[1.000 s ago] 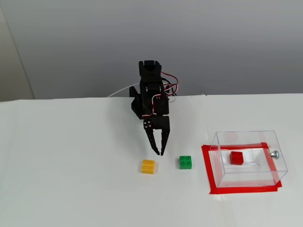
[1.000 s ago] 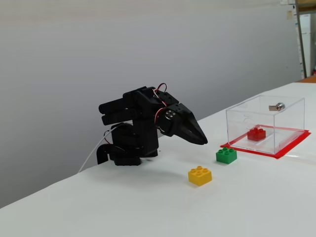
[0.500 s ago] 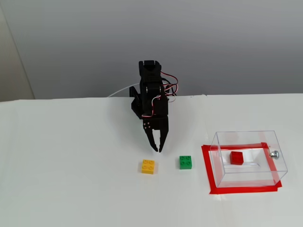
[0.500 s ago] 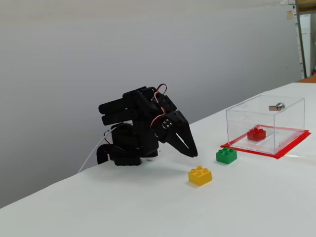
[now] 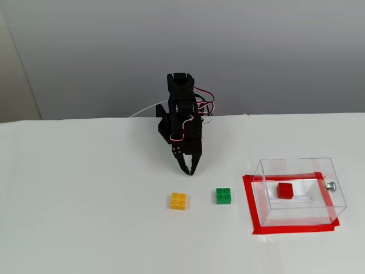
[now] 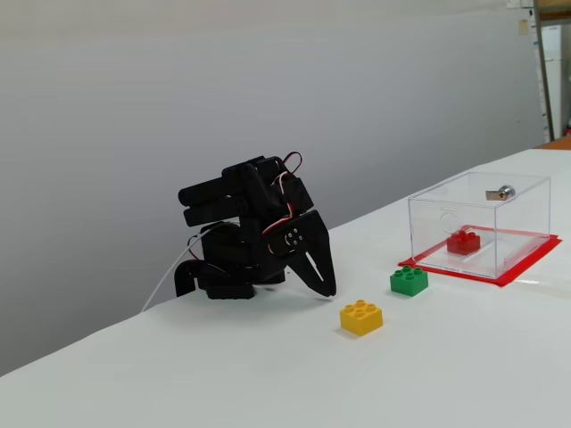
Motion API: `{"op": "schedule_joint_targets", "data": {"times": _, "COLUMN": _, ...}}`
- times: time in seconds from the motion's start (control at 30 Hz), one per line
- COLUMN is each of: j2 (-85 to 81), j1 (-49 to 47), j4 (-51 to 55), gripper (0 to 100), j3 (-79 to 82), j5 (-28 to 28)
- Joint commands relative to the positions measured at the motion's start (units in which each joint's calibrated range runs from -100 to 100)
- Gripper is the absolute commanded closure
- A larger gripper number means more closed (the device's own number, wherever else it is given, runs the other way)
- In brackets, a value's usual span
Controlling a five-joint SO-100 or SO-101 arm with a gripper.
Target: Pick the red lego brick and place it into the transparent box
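Note:
The red lego brick (image 5: 285, 190) (image 6: 463, 242) lies inside the transparent box (image 5: 296, 165) (image 6: 446, 223), on its floor. The box stands on a red tape outline at the right, with a small silver knob (image 5: 330, 185) (image 6: 504, 192) on one side. My gripper (image 5: 189, 169) (image 6: 326, 288) is folded back near the arm's base, its tips pointing down close to the table. Its jaws are together and hold nothing. It stands well left of the box in both fixed views.
A yellow brick (image 5: 178, 201) (image 6: 361, 317) lies on the white table in front of the gripper, and a green brick (image 5: 223, 196) (image 6: 409, 280) between the gripper and the box. A grey wall stands behind the table.

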Motion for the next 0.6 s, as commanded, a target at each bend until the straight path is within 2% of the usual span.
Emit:
{"op": "schedule_joint_targets", "data": {"times": 0.0, "j2": -0.5, "j1": 0.1, "j4": 0.4, "gripper": 99, "j3": -1.5, "j5": -0.3}}
{"op": "schedule_joint_targets", "data": {"times": 0.57, "j2": -0.5, "j1": 0.2, "j4": 0.4, "gripper": 99, "j3": -1.5, "j5": -0.3}}
